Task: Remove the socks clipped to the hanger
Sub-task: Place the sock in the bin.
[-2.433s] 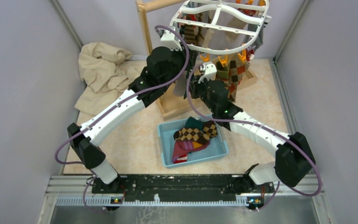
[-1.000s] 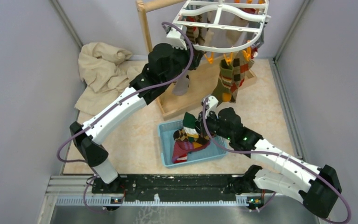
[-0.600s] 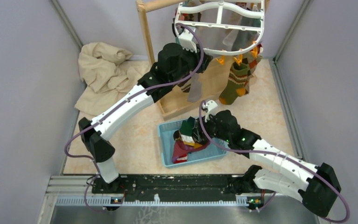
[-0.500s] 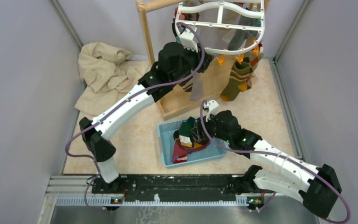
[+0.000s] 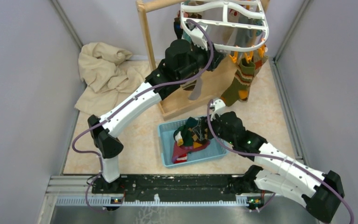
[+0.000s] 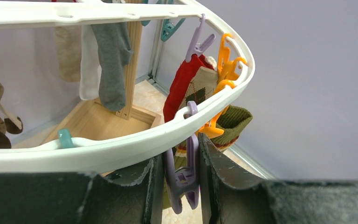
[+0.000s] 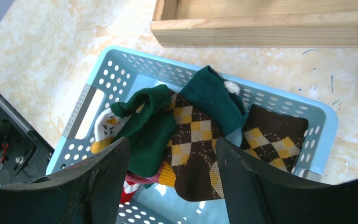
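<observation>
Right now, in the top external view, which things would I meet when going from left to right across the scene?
In order: beige cloth → blue basket → striped sock hanging on the hanger.

We see that the white oval plastic hanger frame point(image 6: 121, 144) is smooth and a little glossy. The lilac plastic clip point(image 6: 186, 179), at the lower middle of the left wrist view, has the same smooth shine. The brown and yellow argyle knitted sock point(image 7: 191, 149) looks soft and matt, with a fine knit texture. The light blue perforated plastic basket point(image 7: 116, 74) is smooth. The light wooden stand point(image 7: 261, 23) is matt, with visible grain. The crumpled beige cloth point(image 5: 102, 70) looks soft.
</observation>
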`<state>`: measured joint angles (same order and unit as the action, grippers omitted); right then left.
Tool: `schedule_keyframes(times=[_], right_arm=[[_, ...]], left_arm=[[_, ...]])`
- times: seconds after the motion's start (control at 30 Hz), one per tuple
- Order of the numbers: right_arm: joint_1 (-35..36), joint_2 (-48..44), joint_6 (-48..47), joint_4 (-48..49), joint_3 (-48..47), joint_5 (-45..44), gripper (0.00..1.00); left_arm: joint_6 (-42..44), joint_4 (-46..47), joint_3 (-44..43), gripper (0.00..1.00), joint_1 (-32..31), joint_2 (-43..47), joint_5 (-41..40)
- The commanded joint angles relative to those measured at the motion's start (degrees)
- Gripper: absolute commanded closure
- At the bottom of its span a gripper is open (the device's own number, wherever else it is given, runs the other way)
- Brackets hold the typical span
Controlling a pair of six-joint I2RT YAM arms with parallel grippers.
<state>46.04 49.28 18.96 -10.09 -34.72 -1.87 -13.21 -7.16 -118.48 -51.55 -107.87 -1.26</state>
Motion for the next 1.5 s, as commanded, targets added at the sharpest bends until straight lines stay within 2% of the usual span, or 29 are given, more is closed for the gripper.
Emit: schedule_keyframes(times=[0.0,0.13,0.23,0.43,0.67,0.83,1.2,1.4,1.47], right_arm=[[0.5,-3.3,1.9,0.7,-2.3,-3.9,0.32],[0.5,-3.7,2.9,0.7,-2.6,-5.1,0.34],[0.5,-3.6,3.8,0.6,-2.9,-6.5,0.34],[0.6,-2.0,3.6,-0.3,-5.6,-8.9,0.34],[0.5,0.9,3.3,0.6,-7.4,-9.2,0.34],[-0.1,1.9,3.3,0.8,-8.5,-10.1,0.34],[-1.5,5.4,0.4,0.9,-14.2,-13.8,0.34],[-3.3,13.2,-2.0,5.8,-21.8,-14.5,0.34],[-3.2,16.3,-2.8,6.6,-25.1,-18.5,0.33]], left_arm=[[2.0,-0.1,-1.1,0.66,-1.5,-1.6,6.8],[1.5,2.5,2.3,0.64,-1.6,0.1,7.1],[1.4,4.1,4.4,0.53,-1.6,1.3,8.0],[2.6,2.5,6.1,0.37,-1.7,3.3,6.7],[4.9,3.0,12.7,0.3,-1.6,9.3,3.9],[5.9,0.7,15.5,0.28,-1.6,13.8,1.8],[7.5,-3.8,18.8,0.26,-0.8,22.0,-8.0],[4.3,-4.0,23.0,0.28,1.7,25.4,-11.3],[3.6,-4.9,23.5,0.29,2.8,26.2,-11.7]])
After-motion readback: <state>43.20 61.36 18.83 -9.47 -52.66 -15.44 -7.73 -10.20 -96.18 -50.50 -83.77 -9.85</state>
